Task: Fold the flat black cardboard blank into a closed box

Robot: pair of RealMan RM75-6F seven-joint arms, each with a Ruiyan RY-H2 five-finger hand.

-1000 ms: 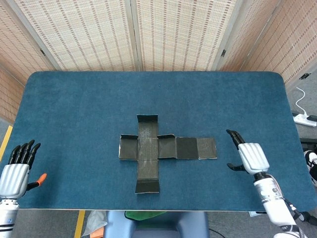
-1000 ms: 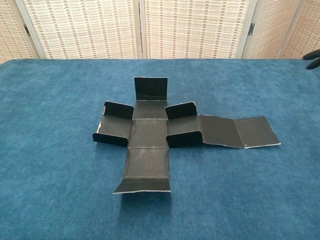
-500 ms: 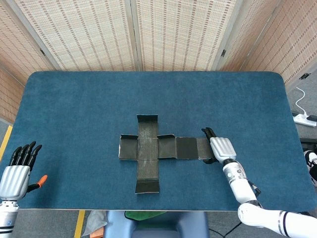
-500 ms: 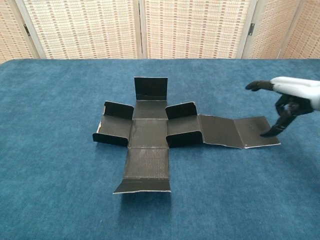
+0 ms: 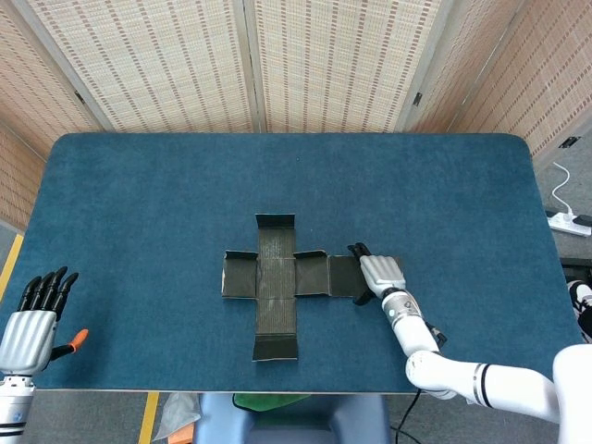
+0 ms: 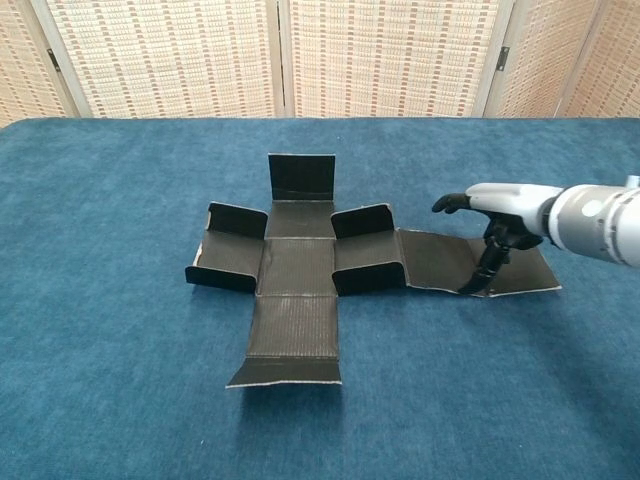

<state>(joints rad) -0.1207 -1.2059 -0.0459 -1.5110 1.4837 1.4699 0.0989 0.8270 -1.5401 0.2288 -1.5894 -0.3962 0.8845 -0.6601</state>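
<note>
The black cardboard blank [image 5: 276, 277] lies cross-shaped at the table's middle, with short flaps standing up at its far end and beside its centre panel [image 6: 295, 270]. A two-panel arm stretches flat to the right. My right hand [image 5: 380, 274] hovers over that arm's outer panels with its fingers pointing left. In the chest view the right hand [image 6: 497, 205] has its fingers apart, and one dark fingertip [image 6: 478, 282] touches the arm near its fold. It grips nothing. My left hand [image 5: 30, 319] hovers over the table's near left corner, fingers apart and empty, far from the blank.
Blue cloth covers the table [image 5: 139, 203]. Woven screens [image 5: 250, 65] stand behind its far edge. A white power strip [image 5: 569, 222] lies on the floor off the right side.
My right hand has swept left from the table's right side onto the blank's right arm and lowered a fingertip to it. The left hand and the blank have stayed put.
</note>
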